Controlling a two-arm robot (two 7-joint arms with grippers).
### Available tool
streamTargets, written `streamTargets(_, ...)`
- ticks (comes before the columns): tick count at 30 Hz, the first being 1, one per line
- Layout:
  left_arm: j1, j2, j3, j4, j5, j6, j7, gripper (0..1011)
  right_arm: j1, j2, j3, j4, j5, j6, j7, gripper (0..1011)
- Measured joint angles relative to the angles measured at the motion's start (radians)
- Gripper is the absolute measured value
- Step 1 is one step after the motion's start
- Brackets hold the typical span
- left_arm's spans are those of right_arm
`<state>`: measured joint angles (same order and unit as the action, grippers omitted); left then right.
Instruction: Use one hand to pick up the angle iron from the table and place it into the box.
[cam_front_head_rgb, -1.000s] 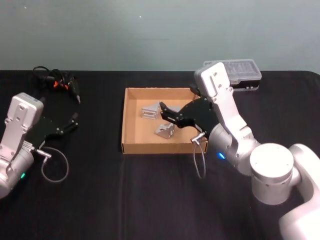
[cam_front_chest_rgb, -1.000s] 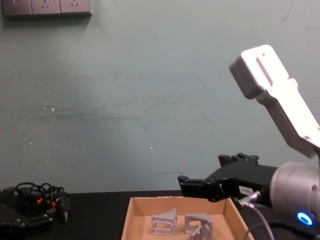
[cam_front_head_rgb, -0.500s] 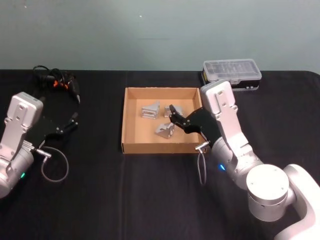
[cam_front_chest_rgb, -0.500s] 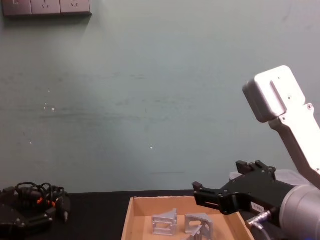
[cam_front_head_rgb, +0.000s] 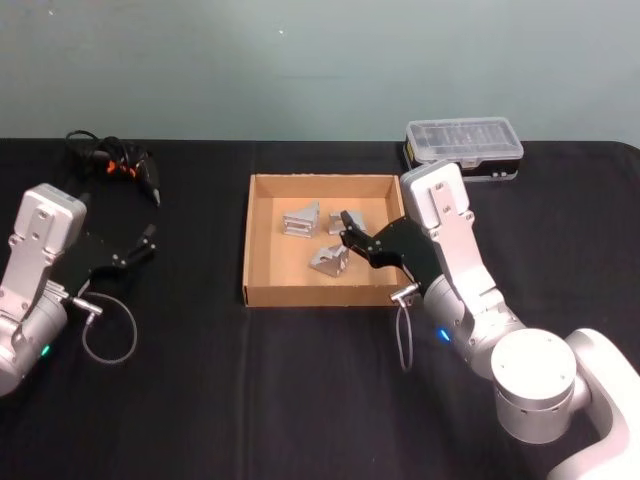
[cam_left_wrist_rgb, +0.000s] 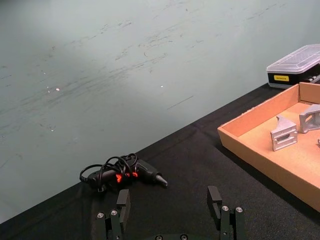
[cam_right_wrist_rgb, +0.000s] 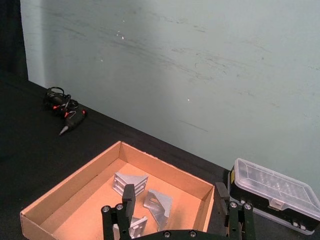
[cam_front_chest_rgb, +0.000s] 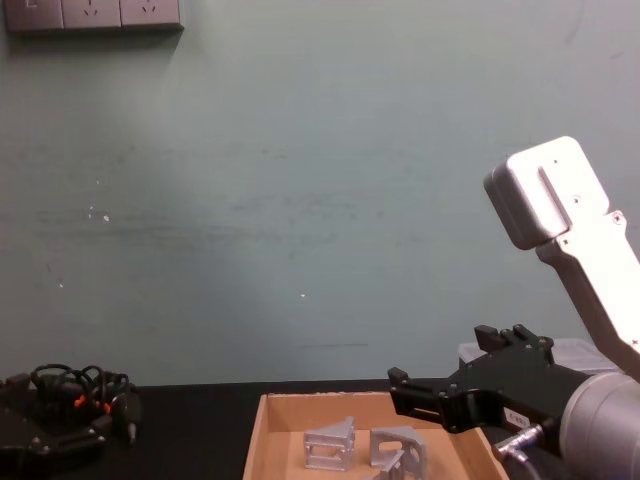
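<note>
Right tool (cam_front_head_rgb: 345, 222), a black clawed piece on a thick silver-grey arm, is being held over the right part of the shallow tan cardboard box (cam_front_head_rgb: 262, 291), spread wide and empty. Drawn back a little toward the box's right wall, it is now being held still. Three grey metal angle irons (cam_front_head_rgb: 328, 259) are being seen lying apart on the box floor, so the placing is being judged complete and the arm at rest. Left tool (cam_front_head_rgb: 148, 240), also spread wide and empty, is being kept parked well left of the box. Flat black desk (cam_front_head_rgb: 200, 380) is also being occupied by a clear-lidded black plastic case (cam_front_head_rgb: 464, 141) and a black corded tool (cam_front_head_rgb: 118, 165); a pale green wall is being seen behind.
</note>
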<state>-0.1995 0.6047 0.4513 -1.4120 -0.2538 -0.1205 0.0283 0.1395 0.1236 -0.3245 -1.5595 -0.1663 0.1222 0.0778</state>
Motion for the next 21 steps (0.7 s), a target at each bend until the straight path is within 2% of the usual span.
streamTargets(21,0.0,0.0,0.0,0.0,0.0,0.0,0.0,1012,0.0,0.001,-0.002,-0.001,0.003,-0.005,0.001,1003)
